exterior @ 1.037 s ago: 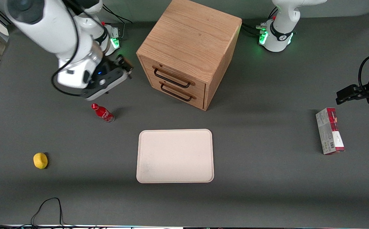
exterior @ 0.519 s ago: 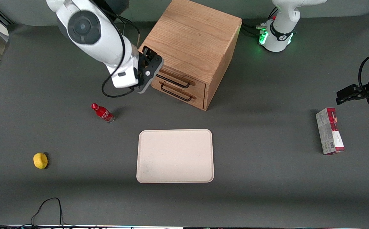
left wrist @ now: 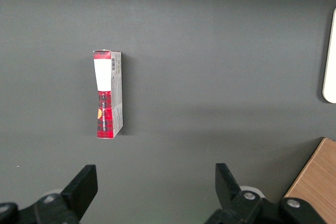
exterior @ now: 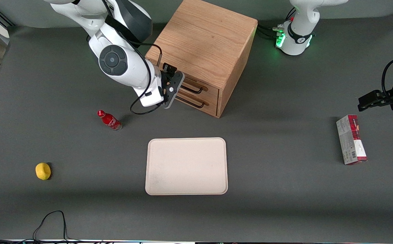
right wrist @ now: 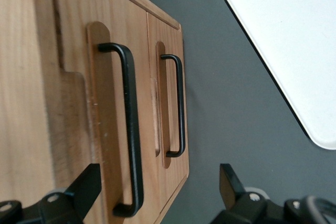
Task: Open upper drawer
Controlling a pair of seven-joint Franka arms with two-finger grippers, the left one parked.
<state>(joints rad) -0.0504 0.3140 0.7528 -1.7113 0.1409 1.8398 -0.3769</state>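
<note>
The oak cabinet [exterior: 203,40] stands at the back middle of the table, both drawers shut. The upper drawer [exterior: 211,88] has a long black wire handle [exterior: 194,89]. In the right wrist view this handle [right wrist: 131,129] lies beside the lower drawer's like handle [right wrist: 179,108]. My right arm's gripper [exterior: 177,82] hovers just in front of the drawer fronts, covering the handles' ends toward the working arm's end. It is open and empty [right wrist: 157,187]. The upper handle's end lies well below its fingertips [right wrist: 86,187], touching neither.
A white tray [exterior: 186,166] lies nearer the front camera than the cabinet and also shows in the right wrist view [right wrist: 294,51]. A red bottle [exterior: 109,120] and a yellow lemon [exterior: 43,170] lie toward the working arm's end. A red-and-grey box [exterior: 350,139] lies toward the parked arm's end.
My right arm's gripper has swung from above the red bottle across to the front of the cabinet's drawers. The drawers and the other objects have not moved.
</note>
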